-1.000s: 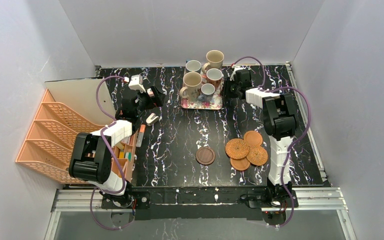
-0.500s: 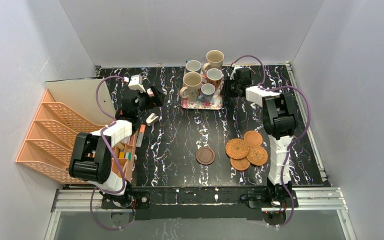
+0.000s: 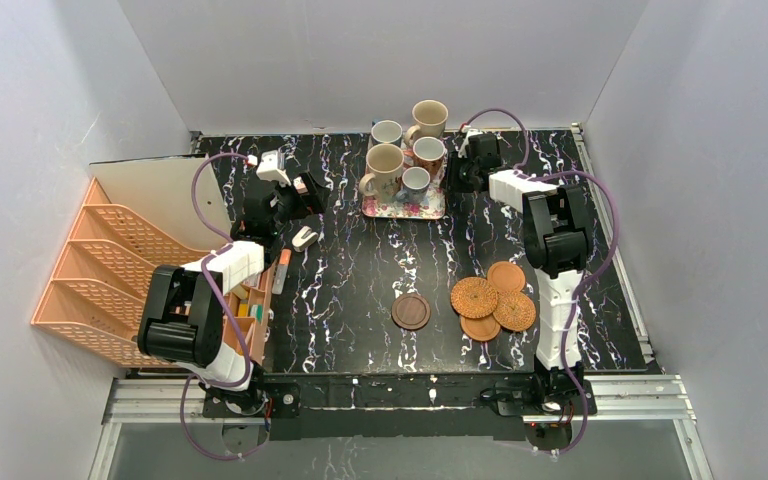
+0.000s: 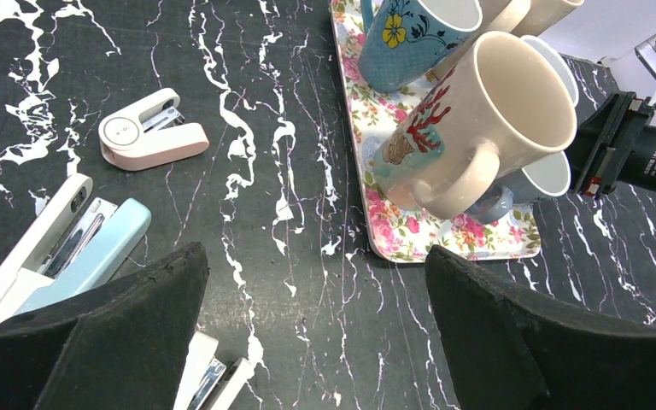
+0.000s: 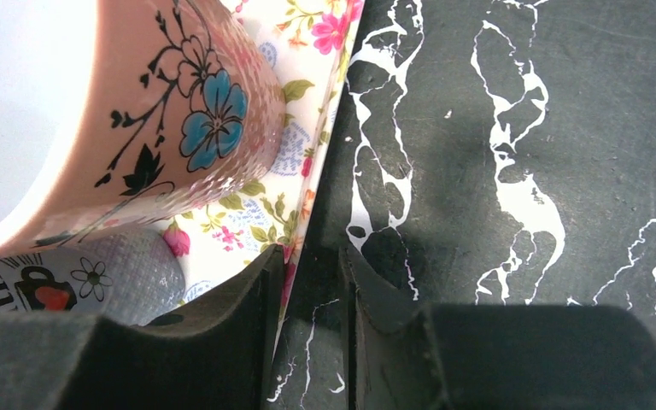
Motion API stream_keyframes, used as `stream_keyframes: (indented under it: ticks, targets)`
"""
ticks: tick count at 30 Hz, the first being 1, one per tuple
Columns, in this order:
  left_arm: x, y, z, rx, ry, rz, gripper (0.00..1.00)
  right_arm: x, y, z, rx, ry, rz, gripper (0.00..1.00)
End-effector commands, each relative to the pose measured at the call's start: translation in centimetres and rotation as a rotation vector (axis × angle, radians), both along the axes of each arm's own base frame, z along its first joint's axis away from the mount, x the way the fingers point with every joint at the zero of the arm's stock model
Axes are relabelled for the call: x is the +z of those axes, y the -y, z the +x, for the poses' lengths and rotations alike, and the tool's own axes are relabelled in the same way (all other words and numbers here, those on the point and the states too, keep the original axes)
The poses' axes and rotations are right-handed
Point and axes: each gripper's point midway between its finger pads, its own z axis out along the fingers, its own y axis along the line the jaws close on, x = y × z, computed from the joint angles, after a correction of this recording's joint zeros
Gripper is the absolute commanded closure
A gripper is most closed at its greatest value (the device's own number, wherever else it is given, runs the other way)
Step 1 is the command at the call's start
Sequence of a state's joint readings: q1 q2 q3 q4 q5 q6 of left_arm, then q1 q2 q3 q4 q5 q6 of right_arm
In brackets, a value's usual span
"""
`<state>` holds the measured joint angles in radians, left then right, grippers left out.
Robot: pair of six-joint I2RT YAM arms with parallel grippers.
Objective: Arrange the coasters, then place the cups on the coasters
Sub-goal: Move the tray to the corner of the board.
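Several cups stand on the pink floral tray (image 3: 400, 209) at the back: two large beige ones (image 3: 384, 165) (image 3: 429, 117) and three smaller ones (image 3: 415, 181). The coasters lie front right: two woven (image 3: 475, 297), two smooth (image 3: 506, 275), and a dark brown one (image 3: 411, 311) apart to their left. My right gripper (image 3: 457, 172) (image 5: 312, 256) straddles the tray's (image 5: 248, 213) right rim. Its jaws are narrowly open, the rim lies against the left finger, and a strip of table shows beside the right one. My left gripper (image 3: 310, 192) (image 4: 314, 256) hovers wide open and empty, left of the tray (image 4: 418, 239).
A white-and-pink stapler (image 4: 149, 132) lies on the table left of the tray. More staplers (image 4: 60, 248) sit beside my left fingers. An orange file rack (image 3: 100, 270) and a small organizer (image 3: 250, 300) fill the left side. Grey walls enclose the table.
My right gripper has shifted slightly back and left along the tray's rim and its jaws have narrowed. The left arm, cups and coasters have not moved.
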<state>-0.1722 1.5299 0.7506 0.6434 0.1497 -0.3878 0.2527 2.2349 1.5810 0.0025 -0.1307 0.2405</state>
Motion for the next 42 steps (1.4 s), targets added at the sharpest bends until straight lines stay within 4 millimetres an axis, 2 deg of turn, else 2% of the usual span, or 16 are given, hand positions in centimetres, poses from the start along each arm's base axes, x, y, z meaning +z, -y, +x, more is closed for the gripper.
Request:
stream_keyframes:
  ticks: [1,6,11,13,15,18,22,26,29,32,38,41,42]
  targets:
    - [0.9,-0.2,-0.1,-0.001,0.026,-0.011,0.04,-5.6,0.9,-2.9,-0.015,-0.179,-0.061,0.66]
    - [1.2,-0.5,-0.1,0.015,0.037,-0.003,0.04,-5.8,0.9,-3.3,-0.019,-0.193,-0.056,0.81]
    - [1.6,-0.2,-0.2,0.004,0.041,-0.018,0.04,-4.3,1.2,-2.7,-0.032,-0.161,-0.045,0.87]
    - [1.3,-0.3,-0.2,0.006,0.036,-0.013,0.04,-4.7,1.3,-2.7,-0.038,-0.170,-0.053,0.89]
    - [1.2,-0.4,-0.2,0.013,0.036,-0.010,0.05,-5.3,2.0,-2.9,-0.049,-0.196,-0.053,0.92]
    - [1.6,-0.4,-0.2,0.013,0.041,-0.015,0.04,-4.9,3.6,-2.6,-0.083,-0.213,-0.013,0.98]
    - [1.7,-0.5,-0.3,0.016,0.045,-0.013,0.04,-4.4,6.0,-2.1,-0.144,-0.214,0.016,0.99]
    - [1.8,-0.9,-0.2,0.032,0.048,-0.008,0.04,-4.6,7.5,-2.3,-0.185,-0.243,0.035,0.99]
    - [2.3,-0.8,-0.3,0.026,0.059,-0.016,0.04,-3.6,8.8,-2.0,-0.223,-0.233,0.051,0.99]
    - [2.1,-0.8,-0.3,0.026,0.055,-0.014,0.04,-3.3,10.2,-1.8,-0.265,-0.221,0.061,0.99]
    - [2.2,-0.7,-0.3,0.020,0.052,-0.024,0.05,-3.1,12.6,-1.9,-0.327,-0.225,0.080,0.99]
    - [1.9,-0.7,-0.3,0.023,0.049,-0.021,0.04,-3.1,13.1,-2.0,-0.343,-0.215,0.073,0.99]
    - [1.9,-0.8,-0.2,0.027,0.048,-0.017,0.05,-3.3,14.3,-2.1,-0.366,-0.218,0.073,0.99]
